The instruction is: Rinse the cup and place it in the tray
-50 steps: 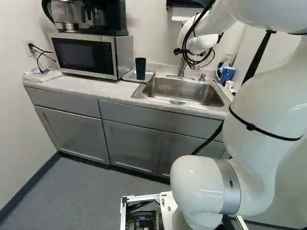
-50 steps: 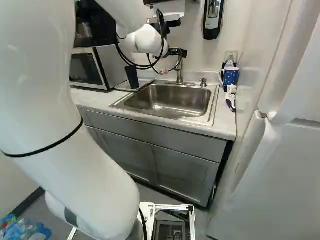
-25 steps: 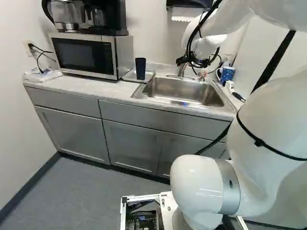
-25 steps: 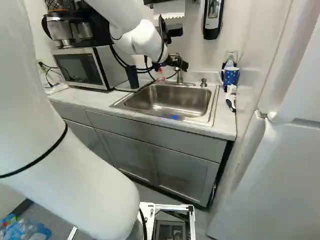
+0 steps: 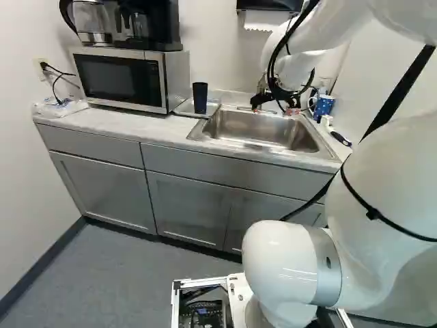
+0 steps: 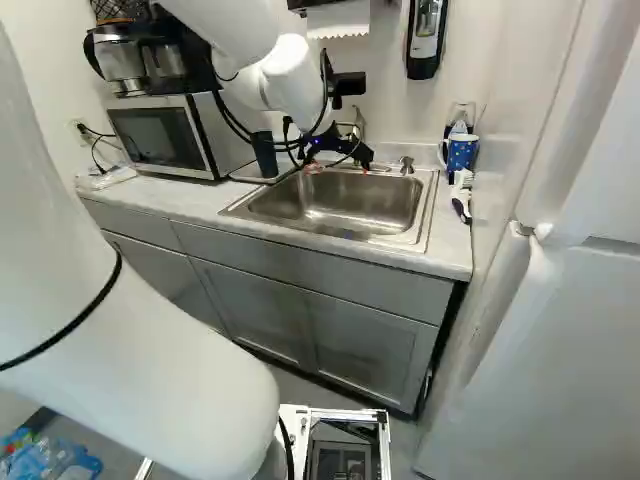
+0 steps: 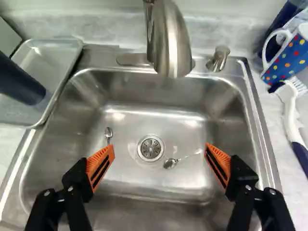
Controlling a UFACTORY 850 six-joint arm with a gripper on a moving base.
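Note:
My gripper (image 6: 340,165) hangs over the back part of the sink (image 5: 262,141), below the level of the faucet's neck. In the wrist view the gripper (image 7: 160,148) stands wide open, with nothing between its orange pads; the basin lies below them. A dark blue cup (image 5: 200,98) stands upright on the shallow metal tray (image 7: 48,55) at the sink's microwave side. The faucet (image 7: 171,43) reaches out over the basin ahead of the fingers. A blue mug with coloured dots (image 7: 291,57) stands on the counter at the sink's other side.
Two small spoons, one (image 7: 109,134) and another (image 7: 171,163), lie in the basin around the drain. A white-and-blue brush (image 7: 291,110) lies beside the mug. The microwave (image 5: 126,78) borders the tray; a soap dispenser (image 6: 426,38) and refrigerator (image 6: 560,330) stand to the right.
The arm has swung and my gripper has come down towards the sink, tilting to face the basin. Its fingers have stayed open. The base, cup and tray have not moved.

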